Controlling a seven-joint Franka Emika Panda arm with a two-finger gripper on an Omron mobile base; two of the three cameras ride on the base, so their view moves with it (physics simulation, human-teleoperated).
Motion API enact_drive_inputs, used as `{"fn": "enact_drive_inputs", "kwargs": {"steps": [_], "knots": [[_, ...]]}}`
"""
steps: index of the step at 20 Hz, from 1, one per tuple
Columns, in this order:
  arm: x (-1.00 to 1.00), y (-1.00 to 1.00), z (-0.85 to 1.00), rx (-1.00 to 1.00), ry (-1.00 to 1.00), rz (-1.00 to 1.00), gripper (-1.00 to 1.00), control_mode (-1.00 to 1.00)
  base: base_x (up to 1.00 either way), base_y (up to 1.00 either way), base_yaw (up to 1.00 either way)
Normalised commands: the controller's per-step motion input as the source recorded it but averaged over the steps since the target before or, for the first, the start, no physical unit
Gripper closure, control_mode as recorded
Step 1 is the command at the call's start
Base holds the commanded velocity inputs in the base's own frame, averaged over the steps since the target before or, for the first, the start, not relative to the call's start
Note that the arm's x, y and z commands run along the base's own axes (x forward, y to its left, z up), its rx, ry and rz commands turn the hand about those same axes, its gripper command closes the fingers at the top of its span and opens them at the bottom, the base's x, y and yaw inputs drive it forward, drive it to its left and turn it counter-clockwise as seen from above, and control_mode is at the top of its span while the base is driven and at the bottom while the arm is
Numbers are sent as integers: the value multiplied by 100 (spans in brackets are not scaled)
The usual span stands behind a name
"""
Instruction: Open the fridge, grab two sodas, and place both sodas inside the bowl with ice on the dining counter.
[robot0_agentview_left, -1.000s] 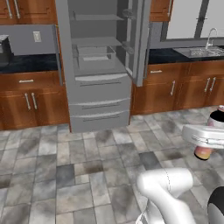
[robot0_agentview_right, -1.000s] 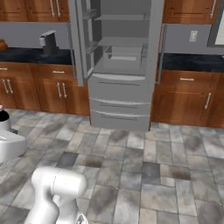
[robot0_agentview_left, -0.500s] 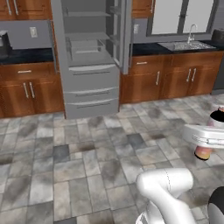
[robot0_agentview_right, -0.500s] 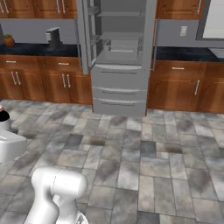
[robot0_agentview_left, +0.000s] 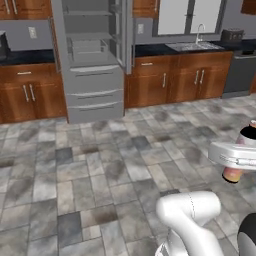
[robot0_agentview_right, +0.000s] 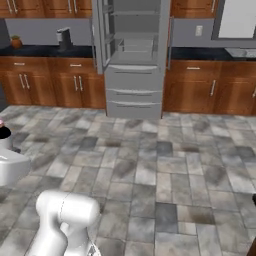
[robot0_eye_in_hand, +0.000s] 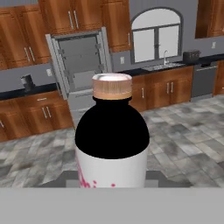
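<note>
My gripper (robot0_agentview_left: 237, 156) is shut on a soda (robot0_agentview_left: 241, 156) at the right edge of the left base view, holding the bottle upright above the floor. In the hand view the soda (robot0_eye_in_hand: 111, 142) stands close up, with a tan cap, a black neck and a white, pink-speckled body; my fingertips are hidden. Its black top (robot0_agentview_right: 4, 133) pokes up at the left edge of the right base view. The grey fridge (robot0_agentview_left: 90, 60) stands far back with its doors open and shelves bare, as the fridge (robot0_agentview_right: 132, 55) and fridge (robot0_eye_in_hand: 81, 65) also show. The bowl with ice and the dining counter are out of view.
Brown floor cabinets (robot0_agentview_left: 170, 80) with black tops flank the fridge. A sink (robot0_agentview_left: 194, 45), a toaster (robot0_agentview_left: 231, 35) and a dishwasher (robot0_agentview_left: 240, 72) sit to the right, a coffee machine (robot0_agentview_right: 63, 38) to the left. Wide grey tiled floor (robot0_agentview_left: 100, 170) lies between me and the fridge.
The whole picture has shifted: the base has backed away and turned, so the fridge looks smaller and farther. The soda stays in my shut gripper, in the same spot relative to the base.
</note>
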Motion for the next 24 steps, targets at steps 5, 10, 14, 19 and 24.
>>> {"fn": "enact_drive_inputs", "kwargs": {"steps": [5,10,14,19,24], "knots": [[0,0,0,0,0,0,100,100,-100,-8,-11],[0,0,0,0,0,0,100,100,-100,-25,-12],[0,0,0,0,0,0,100,100,-100,-42,-12],[0,0,0,0,0,0,100,100,-100,-50,-12],[0,0,0,0,0,0,100,100,-95,-71,-12]]}}
